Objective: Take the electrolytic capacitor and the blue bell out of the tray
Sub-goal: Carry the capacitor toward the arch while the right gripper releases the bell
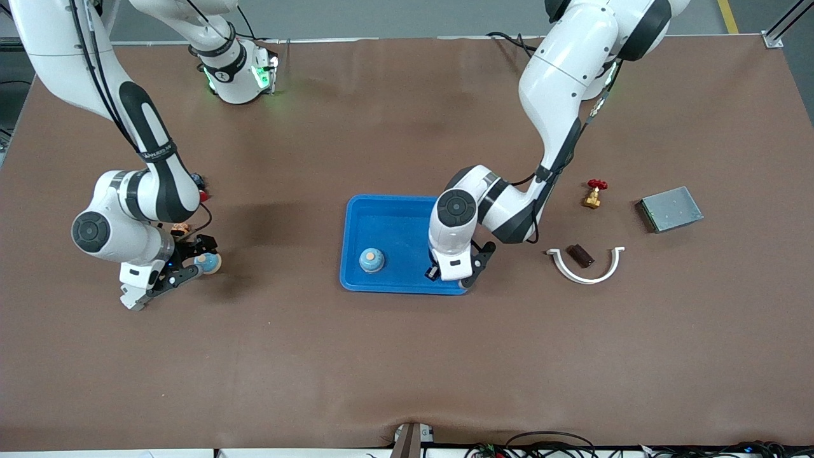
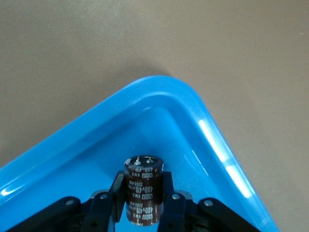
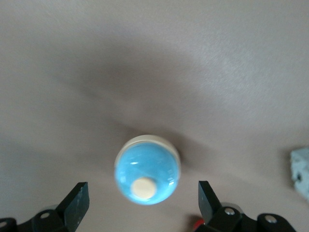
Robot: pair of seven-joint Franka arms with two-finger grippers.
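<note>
My left gripper [image 1: 459, 273] is shut on a dark brown cylindrical capacitor [image 2: 144, 188] and holds it roughly level, low over the corner of the blue tray [image 1: 356, 207] nearest the front camera and the left arm's end. The tray's rim also shows in the left wrist view [image 2: 159, 84]. One blue bell with a tan button [image 1: 372, 259] sits in the tray. A second blue bell [image 1: 208, 261] sits on the table toward the right arm's end. My right gripper [image 1: 196, 261] is open just above this bell [image 3: 147, 169], its fingers [image 3: 77, 200] apart on either side of it, not touching.
A brass valve with a red handle [image 1: 594, 193], a grey metal box [image 1: 669, 208], a white curved bracket [image 1: 586, 267] and a small dark block [image 1: 580, 255] lie toward the left arm's end. Small orange [image 1: 181, 227] and red parts lie under the right arm's wrist.
</note>
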